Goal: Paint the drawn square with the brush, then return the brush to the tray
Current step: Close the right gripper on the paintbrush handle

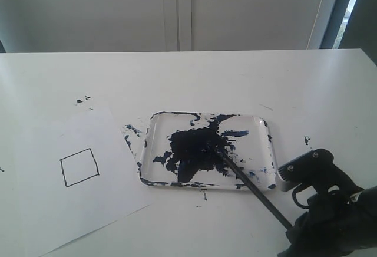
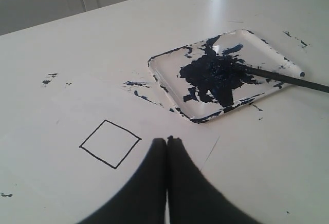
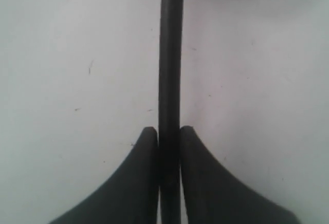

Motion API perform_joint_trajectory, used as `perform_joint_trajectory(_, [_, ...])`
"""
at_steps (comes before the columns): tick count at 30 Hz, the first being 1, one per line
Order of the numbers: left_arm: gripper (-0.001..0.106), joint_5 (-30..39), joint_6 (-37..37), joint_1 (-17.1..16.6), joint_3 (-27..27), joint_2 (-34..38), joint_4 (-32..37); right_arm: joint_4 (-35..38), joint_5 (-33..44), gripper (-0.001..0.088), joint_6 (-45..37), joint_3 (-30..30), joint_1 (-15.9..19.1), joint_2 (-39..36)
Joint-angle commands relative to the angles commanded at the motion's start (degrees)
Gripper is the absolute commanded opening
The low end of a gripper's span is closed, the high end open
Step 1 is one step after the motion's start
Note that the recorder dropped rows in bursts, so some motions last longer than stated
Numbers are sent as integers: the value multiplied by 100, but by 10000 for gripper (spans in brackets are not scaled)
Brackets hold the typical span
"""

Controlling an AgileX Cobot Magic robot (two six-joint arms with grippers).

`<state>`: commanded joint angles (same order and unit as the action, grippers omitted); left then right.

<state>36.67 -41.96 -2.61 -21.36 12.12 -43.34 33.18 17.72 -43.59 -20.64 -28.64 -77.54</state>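
Observation:
The drawn square is a blank black outline on the white paper at the left; it also shows in the left wrist view. The clear tray holds a dark navy paint pool at the table's middle. The black brush rests with its tip in the paint and its handle slanting out over the tray's near right edge. My right gripper is shut on the brush handle, just outside the tray. My left gripper is shut with nothing in it, held well above table height, not over the paper.
The white paper sheet lies on the left of the white table, with paint specks near its far corner. More paint smears sit by the tray's left side. A grey wall stands behind the table.

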Motion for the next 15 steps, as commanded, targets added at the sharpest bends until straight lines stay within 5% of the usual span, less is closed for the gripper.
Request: perform_joint_trajectory(15, [0,0,0,0,0,0,0,52,942,0,47,-505,0,39])
